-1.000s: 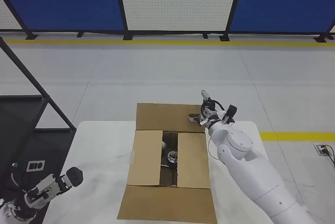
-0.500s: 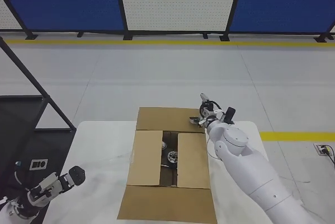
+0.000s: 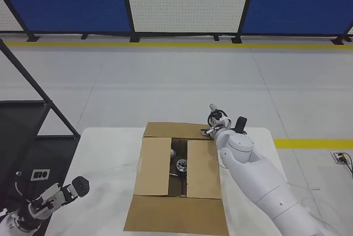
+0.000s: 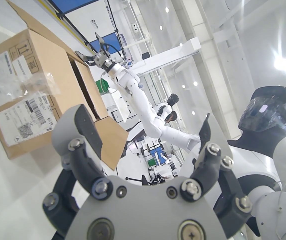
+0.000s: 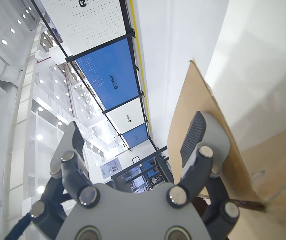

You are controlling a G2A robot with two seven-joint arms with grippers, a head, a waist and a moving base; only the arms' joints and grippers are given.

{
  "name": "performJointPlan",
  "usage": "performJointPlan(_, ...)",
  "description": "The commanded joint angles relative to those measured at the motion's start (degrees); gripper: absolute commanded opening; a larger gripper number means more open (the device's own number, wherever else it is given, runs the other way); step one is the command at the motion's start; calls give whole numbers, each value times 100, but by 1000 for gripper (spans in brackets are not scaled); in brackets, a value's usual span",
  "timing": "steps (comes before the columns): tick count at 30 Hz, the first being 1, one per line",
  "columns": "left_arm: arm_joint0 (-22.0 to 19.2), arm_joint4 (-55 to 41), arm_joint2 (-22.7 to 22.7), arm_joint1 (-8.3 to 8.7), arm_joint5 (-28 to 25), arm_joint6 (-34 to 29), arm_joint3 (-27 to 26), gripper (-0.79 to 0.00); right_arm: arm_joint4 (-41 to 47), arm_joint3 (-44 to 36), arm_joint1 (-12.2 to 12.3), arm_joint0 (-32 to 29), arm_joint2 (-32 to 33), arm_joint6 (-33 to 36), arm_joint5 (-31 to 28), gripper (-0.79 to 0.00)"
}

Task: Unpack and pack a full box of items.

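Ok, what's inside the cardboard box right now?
Through the gap between the two inner flaps of the cardboard box, dark items with round metallic parts show. The flaps cover the rest.

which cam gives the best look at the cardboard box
Top view: it has the whole cardboard box from above, all four flaps, with dark items in the gap between two. The left wrist view has its labelled side and some flaps. The right wrist view has one flap beside the right gripper.
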Motion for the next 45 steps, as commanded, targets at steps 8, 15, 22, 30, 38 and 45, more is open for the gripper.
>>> performJointPlan(8,47,-6,-36,-19,-9,-26,-20,0,-377,215,-158,74,-60,-64,191,0)
performJointPlan(15,54,8,-60,-31,11,-45,-36,0,-577,369,-249,111,-18,35,384,0)
performJointPlan(22,53,19,-81,-42,12,-64,-52,0,-754,328,-293,71,153,162,196,0)
performJointPlan(30,56,41,-95,-55,32,-67,-78,0,-861,-454,-160,-480,724,1213,-869,0)
performJointPlan(38,15,100,-77,-67,52,-62,-98,0,-975,-1608,147,-1260,1469,3188,-534,0)
performJointPlan(45,-66,121,-104,-69,82,-75,-41,0,-1651,-2289,438,-1675,1836,5334,202,0)
